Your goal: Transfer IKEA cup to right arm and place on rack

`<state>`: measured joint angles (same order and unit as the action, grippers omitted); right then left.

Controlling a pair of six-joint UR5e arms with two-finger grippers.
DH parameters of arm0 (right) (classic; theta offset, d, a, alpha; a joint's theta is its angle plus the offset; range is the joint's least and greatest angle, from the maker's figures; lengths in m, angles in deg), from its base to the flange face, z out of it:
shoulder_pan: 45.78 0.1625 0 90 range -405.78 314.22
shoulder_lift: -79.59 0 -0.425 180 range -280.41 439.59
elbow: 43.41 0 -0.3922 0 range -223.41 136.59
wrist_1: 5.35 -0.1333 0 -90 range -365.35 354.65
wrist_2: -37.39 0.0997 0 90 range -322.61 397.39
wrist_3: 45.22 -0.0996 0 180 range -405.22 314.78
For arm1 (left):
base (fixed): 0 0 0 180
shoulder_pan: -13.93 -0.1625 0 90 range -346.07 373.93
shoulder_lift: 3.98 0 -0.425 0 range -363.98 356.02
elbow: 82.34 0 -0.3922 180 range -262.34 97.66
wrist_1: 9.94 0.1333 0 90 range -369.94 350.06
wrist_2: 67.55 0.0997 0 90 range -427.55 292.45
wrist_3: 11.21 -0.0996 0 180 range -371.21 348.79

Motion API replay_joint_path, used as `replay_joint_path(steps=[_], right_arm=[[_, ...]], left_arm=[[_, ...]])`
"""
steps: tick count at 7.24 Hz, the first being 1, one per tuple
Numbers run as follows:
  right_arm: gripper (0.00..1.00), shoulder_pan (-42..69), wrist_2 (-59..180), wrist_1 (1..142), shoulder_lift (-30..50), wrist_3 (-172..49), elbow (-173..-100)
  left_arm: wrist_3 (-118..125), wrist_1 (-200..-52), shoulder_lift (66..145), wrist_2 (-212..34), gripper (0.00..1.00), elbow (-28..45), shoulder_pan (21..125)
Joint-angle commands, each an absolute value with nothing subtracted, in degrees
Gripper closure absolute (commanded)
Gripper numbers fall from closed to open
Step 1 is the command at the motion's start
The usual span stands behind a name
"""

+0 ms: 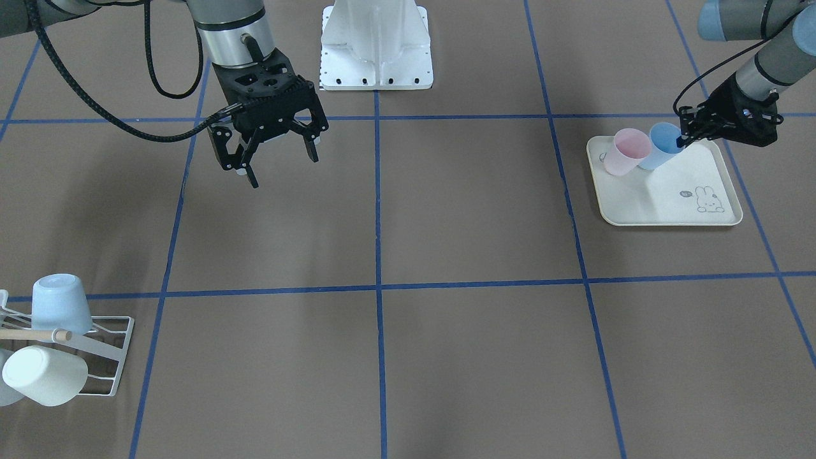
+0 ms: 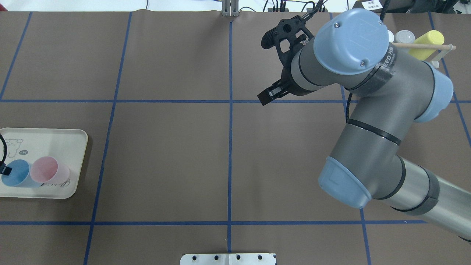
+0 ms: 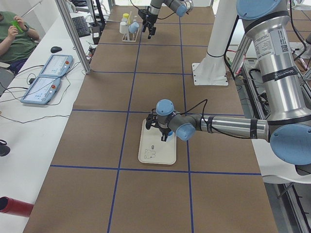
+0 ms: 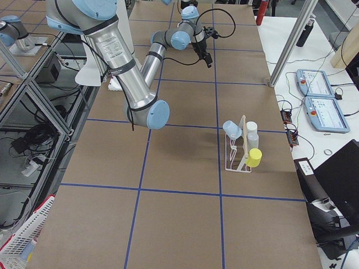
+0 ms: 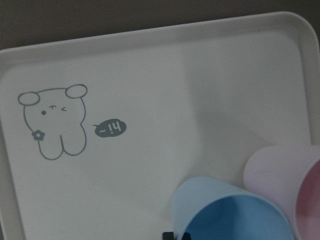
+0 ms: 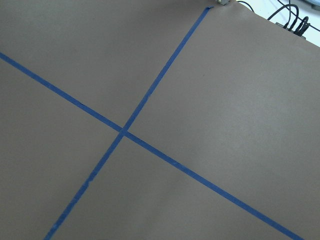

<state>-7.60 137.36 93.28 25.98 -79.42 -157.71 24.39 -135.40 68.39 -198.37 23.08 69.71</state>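
Left end effector (image 1: 687, 134) at blue cup (image 1: 663, 145) rim on tray (image 1: 669, 199), right of frame; grip cannot tell. Right end effector (image 1: 279, 167) released, upper left, over surface (image 1: 459, 210).

Cups (image 1: 626, 151), perhaps touching, on tray (image 1: 676, 185) — rack (image 1: 124, 354) well apart.

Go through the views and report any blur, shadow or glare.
Left wrist view: dim and soft, the blue cup blurred and cut off at the picture's bottom edge. Front-facing view: sharp, with faint diffuse shadows on the table. Right wrist view: even light, no glare.
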Motion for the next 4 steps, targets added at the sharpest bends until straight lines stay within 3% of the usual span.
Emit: replay_joint_path(steps=[1, 4], right_arm=[[0.00, -7.72, 135.66, 93.27, 26.15, -79.40, -157.67], [0.01, -9.12, 129.50, 72.59, 24.75, -80.37, -152.78]], left_arm=[[24.30, -130.83, 69.75, -198.42, 1.00, 24.18, 76.46], [26.82, -111.94, 83.33, -201.47, 1.00, 28.92, 82.74]])
